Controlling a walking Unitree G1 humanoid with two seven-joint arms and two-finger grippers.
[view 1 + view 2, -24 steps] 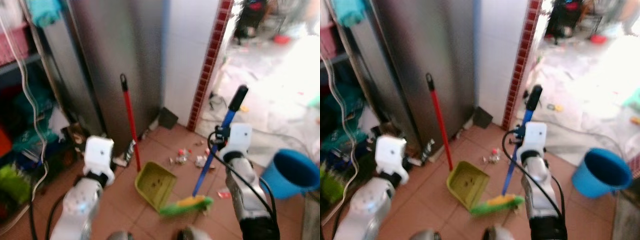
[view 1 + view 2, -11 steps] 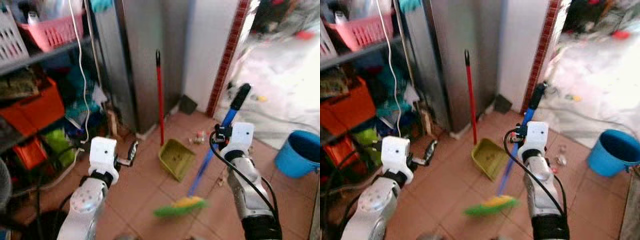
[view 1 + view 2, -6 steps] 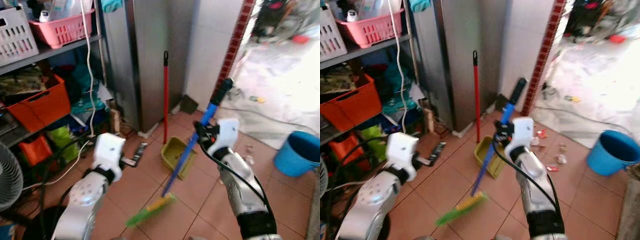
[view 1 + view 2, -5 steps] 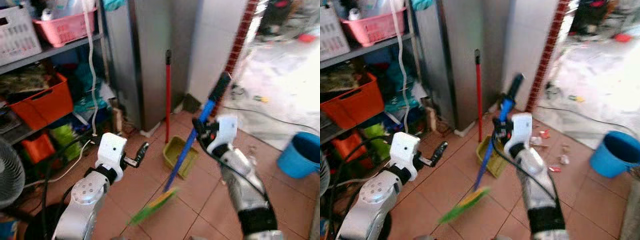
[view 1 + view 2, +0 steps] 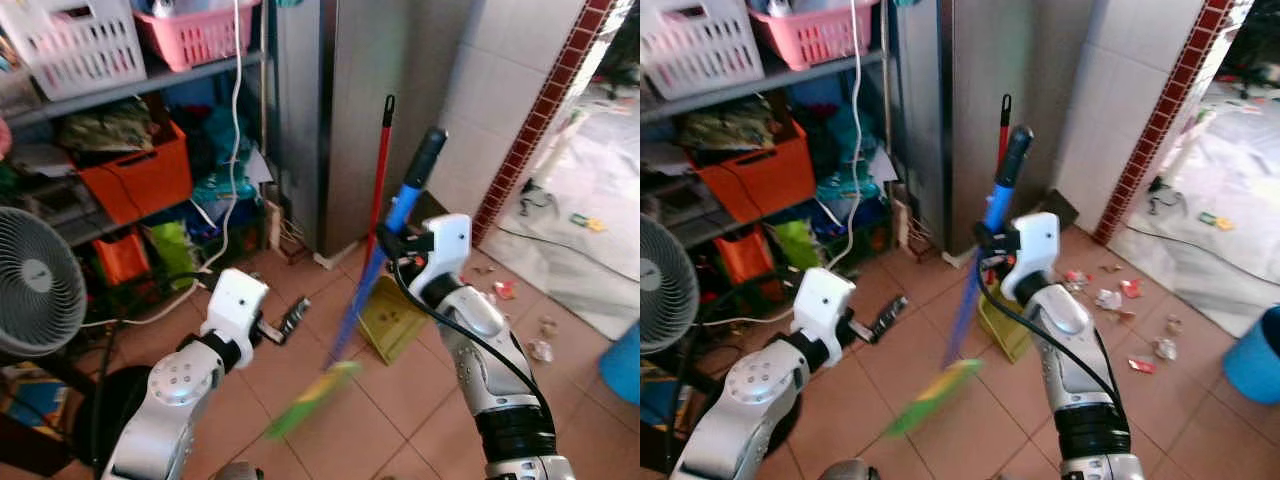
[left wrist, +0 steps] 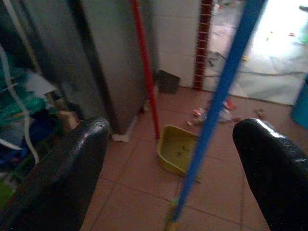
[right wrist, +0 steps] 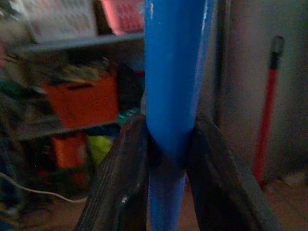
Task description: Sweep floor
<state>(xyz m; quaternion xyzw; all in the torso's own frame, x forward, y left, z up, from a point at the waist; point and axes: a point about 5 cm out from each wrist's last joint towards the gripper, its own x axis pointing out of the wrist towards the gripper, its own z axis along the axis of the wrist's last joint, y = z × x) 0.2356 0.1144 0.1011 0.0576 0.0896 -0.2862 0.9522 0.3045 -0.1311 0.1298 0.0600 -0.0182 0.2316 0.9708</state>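
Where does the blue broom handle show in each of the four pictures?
Left eye view: blue broom handle slants through the middle, held by the right gripper.
Right eye view: just left of centre, slanting down to the green brush.
Left wrist view: a blue diagonal between the left gripper's open fingers.
Right wrist view: upright at centre, clamped between the fingers.
Shared landmark: the red pole leaning against the steel cabinet.

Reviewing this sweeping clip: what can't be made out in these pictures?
- Green bristle head of the blue-handled broom: motion-blurred in both eye views; floor contact unclear.
- Yellow-green plastic dustpan: partly hidden behind the right arm in the eye views.
- Small scattered litter on the tiles: too small to identify.
- Blue bucket: cut off by the picture's edge.
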